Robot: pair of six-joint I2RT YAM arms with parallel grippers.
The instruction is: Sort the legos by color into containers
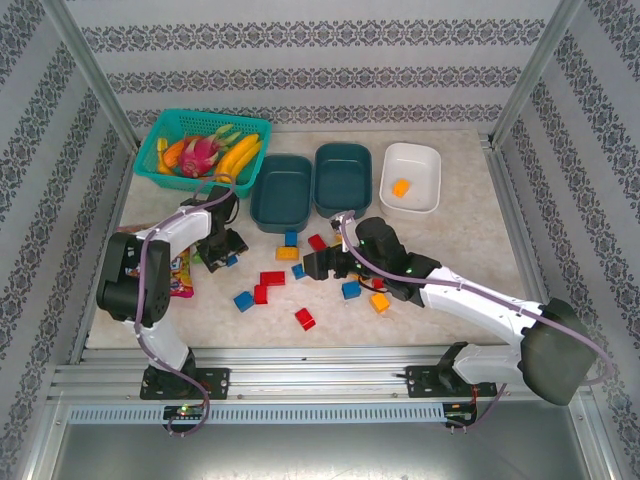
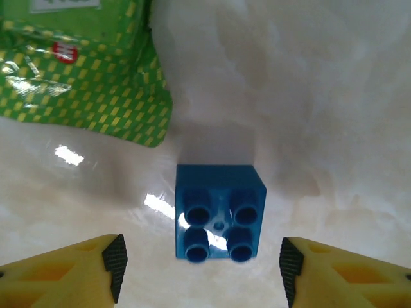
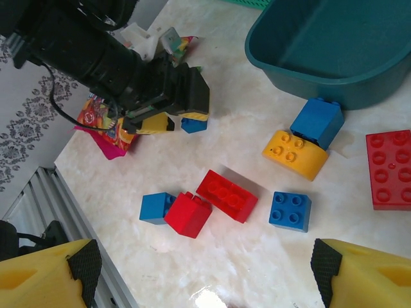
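At about 9 o'clock on the bench (image 1: 450, 250), the left gripper (image 2: 202, 267) stands spread astride a blue lego (image 2: 219, 212), not yet touching, and should centre and square to its flat sides before pinching, while the right gripper (image 3: 205, 273) hangs spread and empty; at 12 o'clock the teal tubs (image 1: 281, 195) look empty, and the white tub (image 1: 422, 168) at 1 o'clock holds one orange lego (image 1: 400, 187).

glossy plastic legos (image 2: 219, 212), polished tabletop (image 2: 334, 96)
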